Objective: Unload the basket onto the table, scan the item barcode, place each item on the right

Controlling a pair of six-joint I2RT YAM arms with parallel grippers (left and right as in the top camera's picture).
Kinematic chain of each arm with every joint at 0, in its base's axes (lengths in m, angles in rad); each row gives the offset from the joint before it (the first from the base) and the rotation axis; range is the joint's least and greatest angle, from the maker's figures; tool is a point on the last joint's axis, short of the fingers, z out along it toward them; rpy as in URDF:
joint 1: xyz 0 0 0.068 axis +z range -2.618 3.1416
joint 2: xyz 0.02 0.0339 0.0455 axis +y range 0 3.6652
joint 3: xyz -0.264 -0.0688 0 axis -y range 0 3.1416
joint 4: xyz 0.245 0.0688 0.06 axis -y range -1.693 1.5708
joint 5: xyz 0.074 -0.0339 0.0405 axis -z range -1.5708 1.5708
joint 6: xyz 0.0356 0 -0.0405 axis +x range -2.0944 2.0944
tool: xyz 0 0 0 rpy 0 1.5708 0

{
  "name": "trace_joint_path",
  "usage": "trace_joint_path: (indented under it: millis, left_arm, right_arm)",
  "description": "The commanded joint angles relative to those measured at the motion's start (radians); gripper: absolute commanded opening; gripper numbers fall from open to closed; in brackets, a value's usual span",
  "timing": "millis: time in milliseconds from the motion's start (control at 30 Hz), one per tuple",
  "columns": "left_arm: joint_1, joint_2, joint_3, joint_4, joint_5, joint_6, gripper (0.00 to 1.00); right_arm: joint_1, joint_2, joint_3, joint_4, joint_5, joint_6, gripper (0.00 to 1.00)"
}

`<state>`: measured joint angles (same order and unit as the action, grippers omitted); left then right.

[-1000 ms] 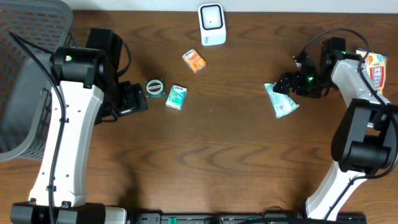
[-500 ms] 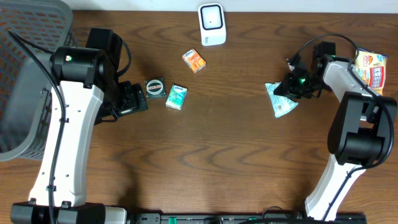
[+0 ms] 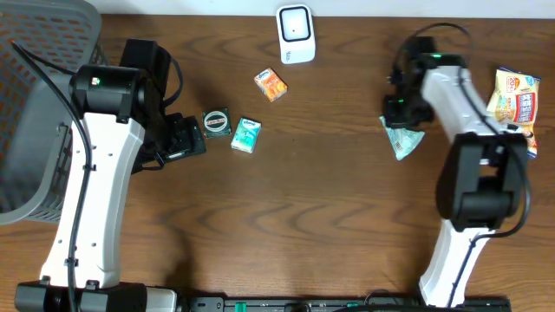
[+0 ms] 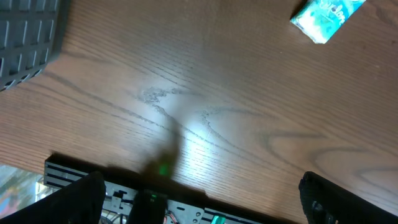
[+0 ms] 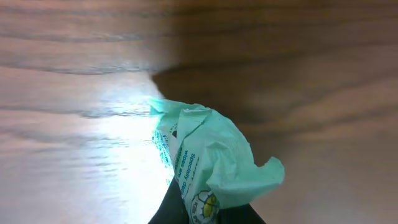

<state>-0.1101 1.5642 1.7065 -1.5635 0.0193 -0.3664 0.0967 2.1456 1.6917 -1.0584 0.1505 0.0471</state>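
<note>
Jaws of the right gripper (image 3: 400, 121) are clenched on a pale green soft packet (image 5: 211, 162), pinching one crumpled end. The packet is at the right side of the tabletop (image 3: 312, 217), well apart from the white scanner (image 3: 295, 33). Left gripper (image 3: 187, 139) jaws stand released, holding nothing. Assessment: light, limp film, likely to fold and hide its barcode; an edge seam is the better hold. Dark print runs along the packet, too small to read reliably.
</note>
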Motion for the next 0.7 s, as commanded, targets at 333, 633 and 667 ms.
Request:
trace_joint_path:
  millis: [333,633,667]
  left_arm:
    - [0.002,0.004,-0.001,-0.003,-0.013,-0.002,0.98]
    - [0.002,0.004,-0.001,-0.003,-0.013,-0.002,0.98]
    - [0.002,0.004,-0.001,-0.003,-0.013,-0.002,0.98]
  right_arm:
    - [0.348,-0.015,-0.262,0.227,0.73,0.249,0.01]
    - [0.425,-0.018,-0.368,0.269,0.542,0.248,0.22]
    - [0.431,-0.021,-0.361,0.256,0.497,0.248,0.25]
